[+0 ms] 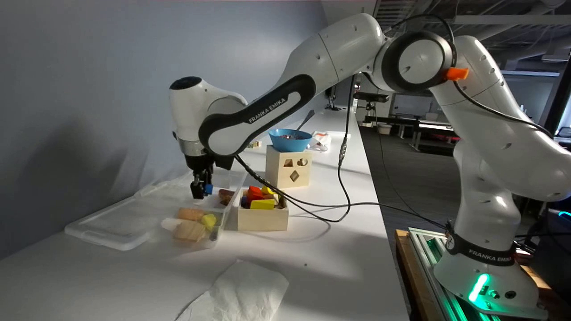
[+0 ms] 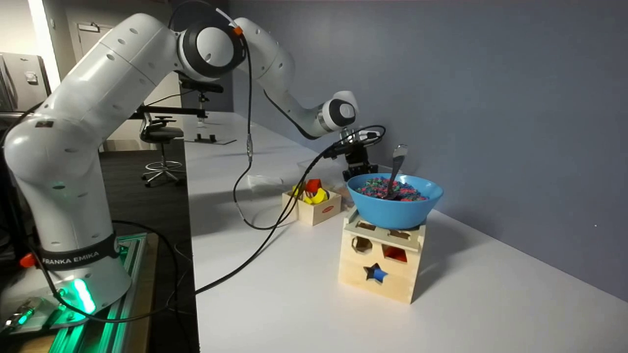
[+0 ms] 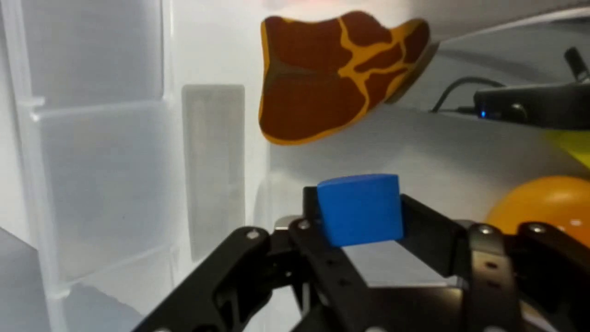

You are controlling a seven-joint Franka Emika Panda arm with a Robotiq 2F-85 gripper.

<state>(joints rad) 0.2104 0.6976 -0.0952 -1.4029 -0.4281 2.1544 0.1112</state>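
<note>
Lid of clear plastic (image 1: 107, 225) lies flat at the lower left in an exterior view. Beside it, at left of centre, a clear plastic container (image 1: 226, 214) holds toy food pieces (image 1: 189, 231). Above that plastic hangs the gripper (image 3: 359, 210), fingers pointing down and parted only by the width of a blue toy block (image 3: 362, 214), which they pinch by its sides. In the wrist view the block is just below and right of centre, apart from the toy steak (image 3: 322, 83) at upper centre; its height over the plastic cannot be told. Handling it well should mean even, modest pressure, a slow and level wrist, and room kept from the steak and the container's walls. The block's near-square face points at the wrist camera, slightly wider than tall, with its longer side running left to right across the finger gap at a faint tilt; the depth behind is hidden, so the true long axis is uncertain. Farther right in an exterior view stand a wooden tray (image 1: 263, 220) of coloured blocks (image 1: 262, 204) and a shape-sorter box (image 1: 283, 171) bearing a blue bowl (image 1: 290, 142) with a grey utensil (image 1: 306, 119) in it.
</note>
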